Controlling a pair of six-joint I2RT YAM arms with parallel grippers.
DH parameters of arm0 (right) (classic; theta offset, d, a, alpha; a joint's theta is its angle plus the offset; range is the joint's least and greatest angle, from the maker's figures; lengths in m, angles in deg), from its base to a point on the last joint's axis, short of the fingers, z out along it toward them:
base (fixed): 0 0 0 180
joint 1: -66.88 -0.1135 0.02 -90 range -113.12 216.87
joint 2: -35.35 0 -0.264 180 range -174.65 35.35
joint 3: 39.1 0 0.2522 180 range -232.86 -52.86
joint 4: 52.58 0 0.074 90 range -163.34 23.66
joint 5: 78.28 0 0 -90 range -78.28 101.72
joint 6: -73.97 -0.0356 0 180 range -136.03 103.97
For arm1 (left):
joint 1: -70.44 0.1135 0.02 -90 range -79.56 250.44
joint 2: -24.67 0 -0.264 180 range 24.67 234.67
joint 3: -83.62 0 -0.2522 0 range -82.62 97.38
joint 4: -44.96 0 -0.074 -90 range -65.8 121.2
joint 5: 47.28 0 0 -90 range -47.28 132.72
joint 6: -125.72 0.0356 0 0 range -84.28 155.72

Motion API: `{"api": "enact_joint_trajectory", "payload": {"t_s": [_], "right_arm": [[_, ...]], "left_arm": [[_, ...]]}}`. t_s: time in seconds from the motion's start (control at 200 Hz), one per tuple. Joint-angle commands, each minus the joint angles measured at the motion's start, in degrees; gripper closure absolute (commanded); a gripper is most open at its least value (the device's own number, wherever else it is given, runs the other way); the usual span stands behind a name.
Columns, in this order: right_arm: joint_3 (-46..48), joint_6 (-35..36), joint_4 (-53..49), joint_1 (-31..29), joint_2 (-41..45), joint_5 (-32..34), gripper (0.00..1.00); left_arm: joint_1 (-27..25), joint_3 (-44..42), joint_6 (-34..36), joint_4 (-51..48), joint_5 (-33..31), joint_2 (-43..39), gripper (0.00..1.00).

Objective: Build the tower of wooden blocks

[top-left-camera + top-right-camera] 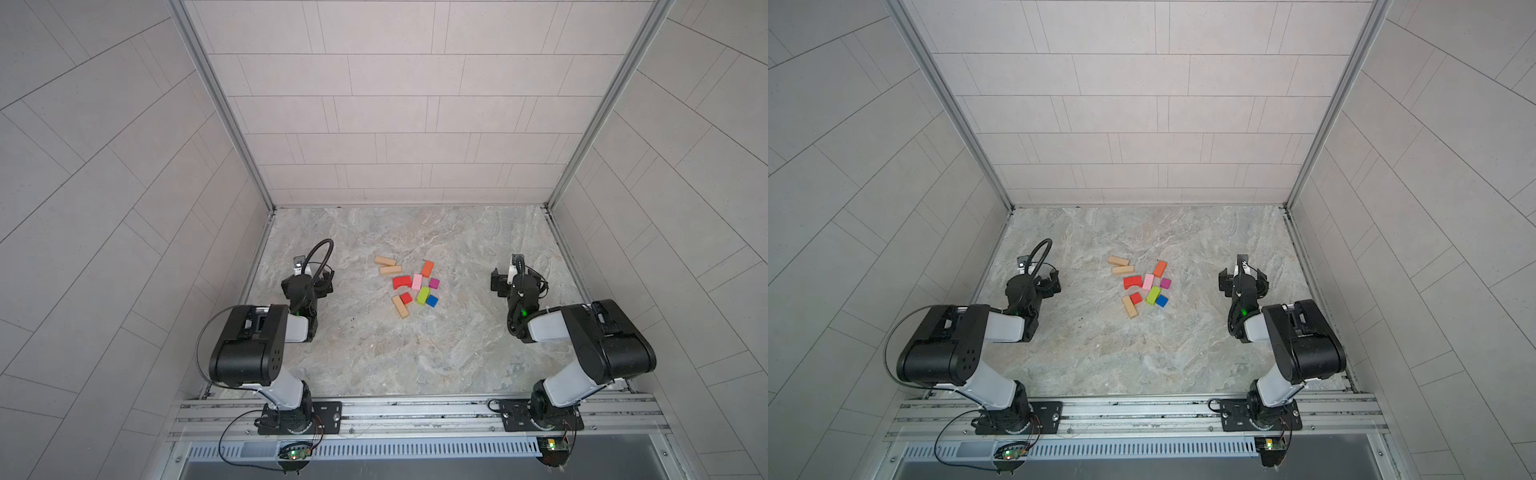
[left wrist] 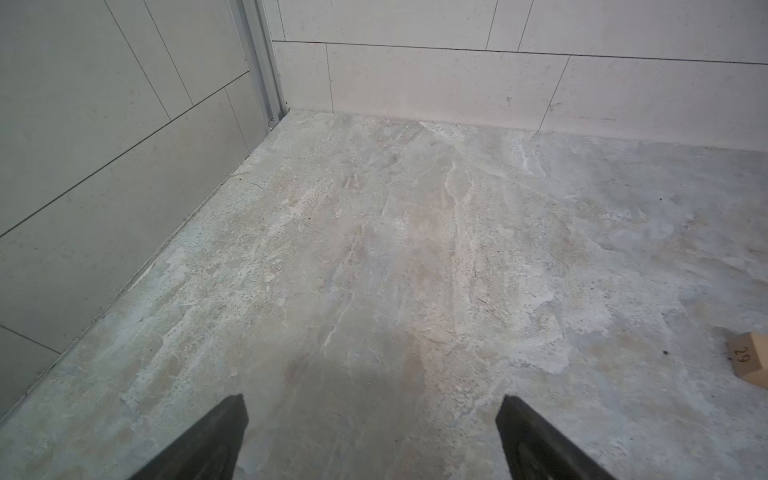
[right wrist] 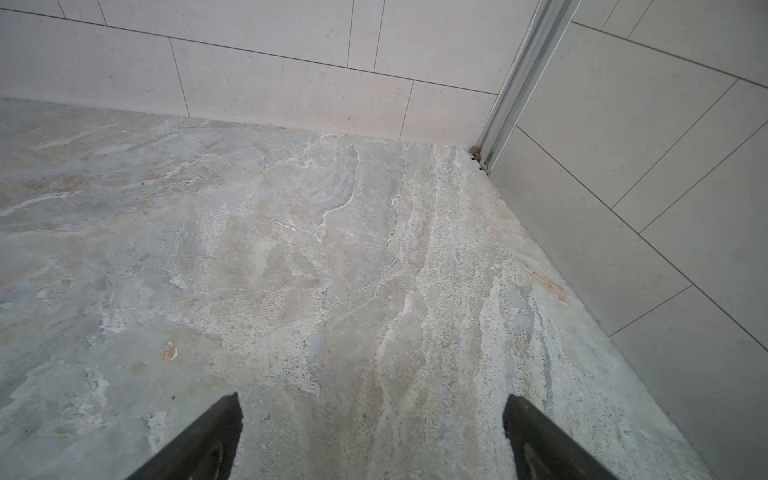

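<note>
The wood blocks (image 1: 417,281) are lying loose in the middle of the table (image 1: 374,353). The left fingers (image 2: 216,440) and right fingers (image 3: 208,440) are hanging open on either side, holding nothing. The two far tan bars (image 1: 385,261) are lying sideways, maybe nearer the left fingers.

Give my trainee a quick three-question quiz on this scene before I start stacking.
1. True or false: some of the wood blocks are already stacked.
2. Which block lies between the red arch and the magenta cube? A pink oblong, B yellow cylinder, C black cube.
3. Fill in: the left end effector and the right end effector are both ___.
Key: 1 false; 2 A; 3 open, holding nothing.
</note>
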Motion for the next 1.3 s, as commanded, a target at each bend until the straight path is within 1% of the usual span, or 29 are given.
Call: {"api": "enact_joint_trajectory", "payload": {"t_s": [0.0,0.696,0.821,0.916,0.996,1.071,1.146,1.216,1.296], "right_arm": [[-0.73,0.76,-0.19,0.30,-0.20,-0.32,0.01],[-0.72,0.68,-0.17,0.29,-0.20,-0.34,0.01],[-0.73,0.66,-0.24,0.29,-0.20,-0.37,0.01],[-0.33,1.14,0.53,0.23,0.06,-0.45,0.01],[-0.91,1.45,-3.25,0.00,3.14,-0.47,0.01],[-2.09,1.45,-8.94,-0.08,7.34,0.32,0.01],[-3.34,1.28,-15.00,-0.31,11.83,1.21,0.01],[-5.71,-0.92,-22.97,-0.50,15.99,1.71,0.01],[-9.17,-4.06,-32.42,-0.62,19.37,0.09,0.01]], "left_arm": [[-0.29,0.73,0.31,1.12,-0.35,-0.28,0.00],[-0.42,1.22,0.30,0.41,-0.62,-0.19,0.00],[-1.29,1.57,0.97,-0.23,-2.40,-0.10,0.00],[-1.40,1.40,1.00,-0.07,-2.45,-0.35,0.00],[-1.44,1.13,1.10,0.33,-2.64,-0.83,0.00],[-1.68,2.34,1.00,-4.62,-4.12,-3.94,0.00],[-2.18,5.14,1.00,-12.72,-6.41,-7.39,0.00],[-2.72,8.90,0.80,-21.12,-8.85,-9.52,0.00],[-3.17,14.19,-3.01,-32.74,-12.16,-12.41,0.00]]}}
